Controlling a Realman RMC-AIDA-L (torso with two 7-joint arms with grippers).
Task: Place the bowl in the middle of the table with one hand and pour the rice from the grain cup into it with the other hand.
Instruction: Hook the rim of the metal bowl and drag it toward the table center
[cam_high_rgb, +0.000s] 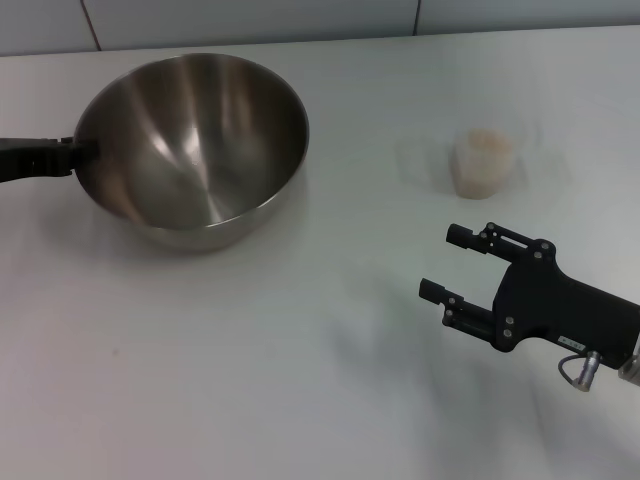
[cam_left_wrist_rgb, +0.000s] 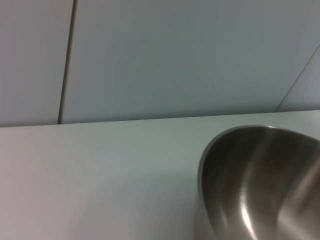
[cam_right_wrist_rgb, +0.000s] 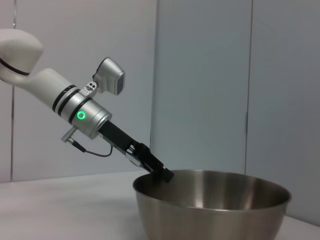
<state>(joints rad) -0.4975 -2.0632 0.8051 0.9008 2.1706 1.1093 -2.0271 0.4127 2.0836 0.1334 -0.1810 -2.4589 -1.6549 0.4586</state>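
Clearly your left gripper (cam_high_rgb: 70, 155) is closing on the bowl (cam_high_rgb: 190, 150) rim on the tabletop's (cam_high_rgb: 250, 380) left (for dragging); the right gripper (cam_high_rgb: 448, 262), fingers spread, waits near the grain cup (cam_high_rgb: 483, 162).

The left gripper (cam_high_rgb: 72, 155) meets the bowl (cam_high_rgb: 190, 150) at its rim, its fingertips hidden there, its arm cut by the head view's edge. The left wrist view shows only part of the bowl. The right gripper's (cam_high_rgb: 448, 262) arm leaves the frame.
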